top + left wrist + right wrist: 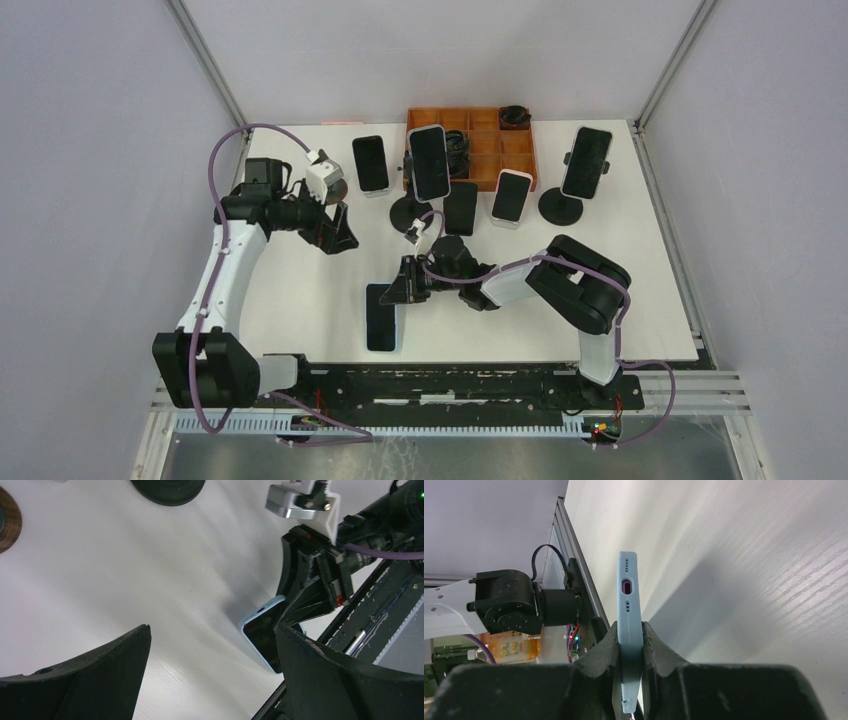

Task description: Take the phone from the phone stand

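Partly seen: the phone, two round pieces at the frame edges, the tray's contents

From above, the right claw (403, 287) covered the top end of the light-blue phone (382, 322). Its own wrist camera caught only the phone's port edge, both faces hidden between the fingers. In the left wrist view a finger (345, 680) of the left claw (212, 630) hid one phone corner, a brown disc (7, 520) ran off the left edge and a black round base (167, 489) off the top. The orange tray (470, 111) held things too small to tell.
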Controlling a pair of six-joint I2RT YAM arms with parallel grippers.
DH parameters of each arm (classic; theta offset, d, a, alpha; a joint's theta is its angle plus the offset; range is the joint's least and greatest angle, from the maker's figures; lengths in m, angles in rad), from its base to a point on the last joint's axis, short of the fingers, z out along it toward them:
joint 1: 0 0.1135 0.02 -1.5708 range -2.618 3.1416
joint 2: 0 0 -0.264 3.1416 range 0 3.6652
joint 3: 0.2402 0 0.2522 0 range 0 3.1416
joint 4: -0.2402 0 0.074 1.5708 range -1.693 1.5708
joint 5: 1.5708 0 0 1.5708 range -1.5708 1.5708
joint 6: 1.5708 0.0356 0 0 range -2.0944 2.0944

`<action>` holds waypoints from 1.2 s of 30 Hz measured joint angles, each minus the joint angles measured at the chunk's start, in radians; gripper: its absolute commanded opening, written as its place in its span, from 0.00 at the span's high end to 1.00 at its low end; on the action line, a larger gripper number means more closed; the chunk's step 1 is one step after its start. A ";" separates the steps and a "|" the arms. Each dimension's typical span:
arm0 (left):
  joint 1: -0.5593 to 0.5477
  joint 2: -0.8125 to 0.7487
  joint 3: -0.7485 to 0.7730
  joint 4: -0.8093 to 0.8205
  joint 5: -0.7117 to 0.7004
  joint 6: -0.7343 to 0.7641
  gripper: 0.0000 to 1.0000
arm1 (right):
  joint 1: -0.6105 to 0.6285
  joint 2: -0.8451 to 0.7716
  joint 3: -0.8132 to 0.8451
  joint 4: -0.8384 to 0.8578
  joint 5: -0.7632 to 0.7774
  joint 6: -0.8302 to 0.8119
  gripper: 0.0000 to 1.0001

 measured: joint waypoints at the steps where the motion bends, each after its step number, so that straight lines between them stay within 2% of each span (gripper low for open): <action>1: 0.011 0.014 0.001 0.003 0.000 0.000 0.00 | -0.001 0.002 0.000 0.002 0.000 -0.002 1.00; 3: 0.046 0.051 0.004 0.013 -0.002 -0.002 0.00 | -0.007 0.006 0.000 0.002 0.000 -0.006 0.97; 5: 0.087 0.091 0.010 0.032 -0.008 -0.016 0.01 | -0.012 0.008 0.001 0.001 0.000 -0.010 0.74; 7: 0.127 0.129 0.018 0.061 -0.027 -0.039 0.03 | -0.018 0.008 0.007 -0.016 0.008 -0.031 0.60; 10: 0.161 0.176 0.034 0.117 -0.077 -0.083 0.08 | -0.025 0.008 0.022 -0.078 0.085 -0.113 0.52; 17: 0.163 0.288 0.101 0.259 -0.163 -0.171 0.28 | -0.047 -0.035 0.019 -0.174 0.246 -0.231 0.30; 21: 0.163 0.407 0.187 0.311 -0.182 -0.197 0.38 | -0.047 -0.114 -0.018 -0.224 0.307 -0.285 0.26; 25: 0.163 0.517 0.269 0.334 -0.180 -0.206 0.40 | -0.047 -0.230 -0.087 -0.272 0.339 -0.342 0.25; 32: 0.163 0.629 0.365 0.364 -0.163 -0.229 0.43 | -0.028 -0.492 -0.322 -0.304 0.348 -0.392 0.25; 36: 0.162 0.685 0.423 0.383 -0.136 -0.245 0.48 | -0.016 -0.579 -0.410 -0.326 0.344 -0.391 0.25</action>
